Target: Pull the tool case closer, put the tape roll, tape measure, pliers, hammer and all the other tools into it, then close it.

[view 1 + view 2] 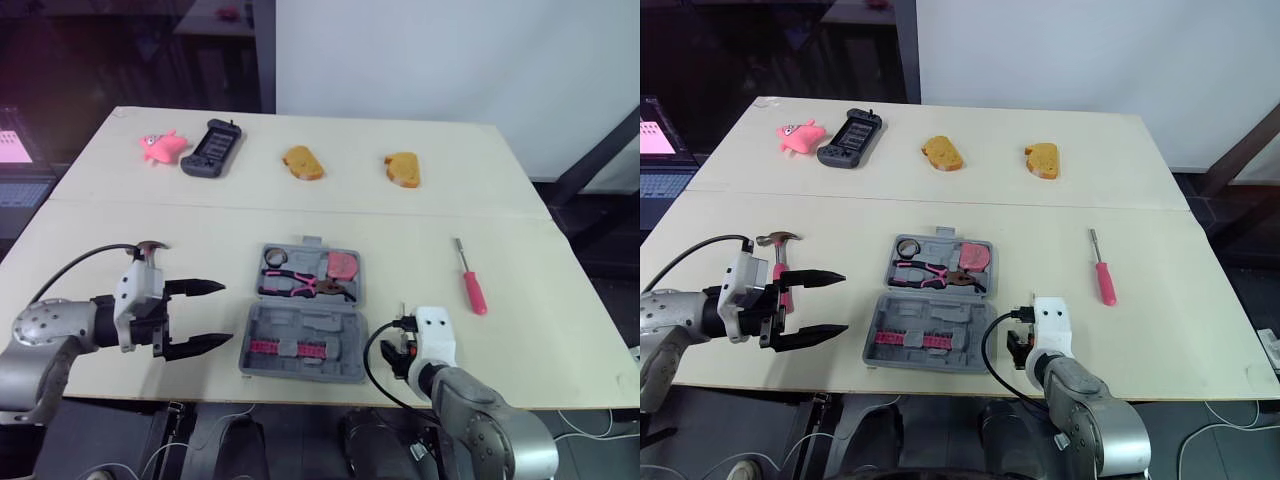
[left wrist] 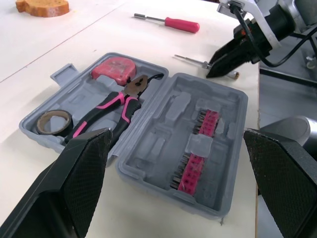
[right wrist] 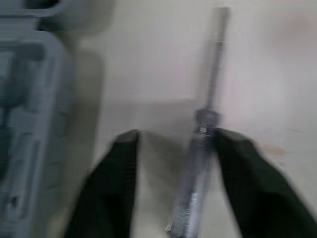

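On the table (image 1: 400,205), tool case (image 1: 300,345) lies between left tool (image 1: 226,313) and right tool (image 3: 178,136), both spread.

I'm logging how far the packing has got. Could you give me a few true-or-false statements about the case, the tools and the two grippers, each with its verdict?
1. The grey plastic tool case lies open. True.
2. The red-handled screwdriver sits inside the case. False: it lies on the pale table, to the case's right.
3. The pink-and-black-handled pliers lie in the case. True.
4. The left gripper is shut on the pink-handled hammer. False: its fingers are open, and the hammer lies on the table by it.
5. A thin silver metal rod lies between the open fingers of the right gripper. True.
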{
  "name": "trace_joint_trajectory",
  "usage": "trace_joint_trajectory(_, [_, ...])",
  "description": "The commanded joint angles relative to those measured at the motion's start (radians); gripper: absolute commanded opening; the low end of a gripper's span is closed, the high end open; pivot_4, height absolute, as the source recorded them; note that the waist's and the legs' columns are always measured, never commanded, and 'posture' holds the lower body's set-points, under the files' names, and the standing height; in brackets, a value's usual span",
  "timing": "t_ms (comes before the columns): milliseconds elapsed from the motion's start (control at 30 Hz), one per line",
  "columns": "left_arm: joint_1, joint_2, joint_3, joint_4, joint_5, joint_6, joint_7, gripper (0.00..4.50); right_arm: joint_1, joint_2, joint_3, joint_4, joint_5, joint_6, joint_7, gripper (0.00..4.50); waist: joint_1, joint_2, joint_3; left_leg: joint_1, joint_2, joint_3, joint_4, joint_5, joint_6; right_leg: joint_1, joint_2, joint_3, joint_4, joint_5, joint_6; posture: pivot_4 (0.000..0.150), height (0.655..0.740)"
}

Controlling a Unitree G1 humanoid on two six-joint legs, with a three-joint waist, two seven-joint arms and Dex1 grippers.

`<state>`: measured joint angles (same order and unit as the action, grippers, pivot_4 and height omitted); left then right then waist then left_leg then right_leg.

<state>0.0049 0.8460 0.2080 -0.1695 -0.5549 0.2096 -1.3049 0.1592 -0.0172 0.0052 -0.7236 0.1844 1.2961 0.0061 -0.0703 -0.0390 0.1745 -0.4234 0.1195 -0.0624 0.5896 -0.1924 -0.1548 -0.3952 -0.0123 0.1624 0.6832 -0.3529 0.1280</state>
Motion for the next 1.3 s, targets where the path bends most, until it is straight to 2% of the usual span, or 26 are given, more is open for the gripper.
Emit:
trace_joint_trajectory(33, [0.0, 0.013, 0.02, -0.017, -0.002, -0.005, 0.001, 4.5, -0.013, -0.034, -0.047, -0.066, 0.046, 0.063, 0.056, 4.11, 0.001, -0.001, 0.0, 0.0, 0.0, 0.0, 0.0, 0.0, 0.0, 0.0, 0.0, 0.0, 0.0, 0.0, 0.0, 0.15, 0.7395])
trace_joint_trajectory(67, [0.0, 0.013, 0.02, -0.017, -0.003, -0.004, 0.002, 4.5, -0.02, -0.06, -0.058, -0.108, 0.061, 0.09, 0.077, 4.2, 0.001, 0.0, 0.0, 0.0, 0.0, 0.0, 0.0, 0.0, 0.0, -0.001, 0.0, 0.0, 0.0, 0.0, 0.0, 0.15, 0.7395])
trace_joint_trajectory(100, [-0.001, 0.012, 0.02, -0.018, -0.003, -0.004, 0.003, 4.5, -0.035, -0.097, -0.082, -0.15, 0.079, 0.128, 0.108, 4.47, 0.003, 0.0, 0.0, 0.0, 0.0, 0.0, 0.001, 0.0, 0.0, 0.0, 0.0, 0.0, 0.0, 0.0, 0.0, 0.15, 0.7395])
trace_joint_trajectory(200, [-0.003, 0.011, 0.019, -0.016, -0.002, -0.004, 0.007, 4.5, -0.111, -0.262, -0.172, -0.207, 0.131, 0.214, 0.222, 4.47, 0.004, 0.008, 0.005, -0.002, 0.0, 0.0, 0.001, 0.0, 0.0, -0.001, 0.0, 0.0, 0.0, 0.0, 0.0, 0.15, 0.7395])
trace_joint_trajectory(233, [-0.005, 0.01, 0.017, -0.017, -0.001, -0.003, 0.009, 4.5, -0.15, -0.331, -0.201, -0.202, 0.156, 0.232, 0.27, 4.47, 0.004, 0.009, 0.005, -0.003, 0.0, 0.001, 0.001, 0.0, 0.0, -0.001, 0.0, 0.0, 0.0, 0.0, 0.0, 0.15, 0.7395])
trace_joint_trajectory(267, [-0.007, 0.006, 0.015, -0.017, -0.001, -0.002, 0.013, 4.5, -0.232, -0.499, -0.189, -0.173, 0.208, 0.192, 0.395, 4.47, 0.002, 0.01, 0.006, -0.002, 0.0, 0.0, 0.001, 0.0, 0.0, -0.001, 0.0, 0.0, 0.0, 0.0, 0.0, 0.15, 0.7395])
trace_joint_trajectory(367, [-0.012, -0.005, 0.002, -0.013, 0.005, -0.007, 0.019, 4.5, -0.388, -0.915, -0.033, -0.082, 0.211, -0.146, 0.749, 4.47, -0.002, 0.022, 0.017, -0.002, 0.0, 0.005, 0.004, 0.0, 0.0, -0.001, -0.001, 0.005, -0.001, 0.002, 0.0, 0.15, 0.7395])
trace_joint_trajectory(400, [-0.015, -0.006, -0.001, -0.011, 0.006, -0.007, 0.02, 4.5, -0.402, -0.98, 0.009, -0.061, 0.196, -0.233, 0.808, 4.47, 0.0, 0.022, 0.017, -0.001, -0.001, 0.005, 0.003, 0.001, 0.002, -0.001, -0.001, 0.005, -0.001, 0.002, 0.001, 0.15, 0.7395])
trace_joint_trajectory(467, [-0.022, -0.01, -0.009, -0.009, 0.01, -0.007, 0.023, 4.5, -0.428, -1.112, 0.132, 0.011, 0.097, -0.554, 1.004, 4.47, 0.003, 0.017, 0.014, 0.001, 0.0, 0.001, -0.003, 0.0, 0.004, -0.001, 0.001, 0.002, -0.001, 0.0, 0.002, 0.15, 0.7395])
trace_joint_trajectory(533, [-0.029, -0.015, -0.016, -0.008, 0.011, -0.005, 0.028, 4.5, -0.481, -1.189, 0.265, 0.111, -0.046, -0.88, 1.175, 4.47, 0.005, 0.019, 0.015, -0.001, 0.0, 0.001, -0.003, -0.001, 0.004, 0.0, 0.0, 0.0, -0.001, -0.002, 0.006, 0.15, 0.7395])
trace_joint_trajectory(700, [-0.022, -0.023, -0.021, -0.024, 0.011, -0.004, 0.044, 4.5, -0.68, -1.155, 0.504, 0.334, -0.303, -1.391, 1.426, 4.47, -0.002, 0.023, 0.019, -0.005, -0.001, 0.005, 0.004, -0.007, 0.014, -0.001, -0.002, 0.0, -0.004, -0.002, 0.008, 0.15, 0.7395])
trace_joint_trajectory(833, [0.012, -0.029, -0.005, -0.052, 0.006, -0.001, 0.068, 4.5, -0.793, -1.072, 0.611, 0.525, -0.485, -1.663, 1.461, 4.47, 0.001, 0.024, 0.019, -0.002, 0.0, 0.004, 0.003, -0.007, 0.014, 0.0, -0.001, -0.001, -0.002, -0.001, 0.007, 0.15, 0.7395])
trace_joint_trajectory(1033, [0.056, -0.027, 0.018, -0.082, -0.005, 0.006, 0.093, 4.5, -0.857, -0.956, 0.666, 0.702, -0.652, -1.828, 1.414, 4.47, 0.006, 0.024, 0.02, -0.002, 0.0, 0.004, 0.006, -0.004, 0.01, 0.002, -0.002, -0.001, -0.001, -0.001, 0.007, 0.15, 0.7395])
trace_joint_trajectory(1300, [0.068, -0.027, 0.028, -0.097, -0.011, 0.012, 0.111, 4.5, -0.802, -0.898, 0.703, 0.771, -0.783, -1.904, 1.372, 4.47, 0.017, 0.023, 0.019, 0.003, 0.0, 0.004, 0.006, -0.003, 0.008, 0.007, -0.001, -0.001, -0.001, -0.001, 0.007, 0.15, 0.7395])
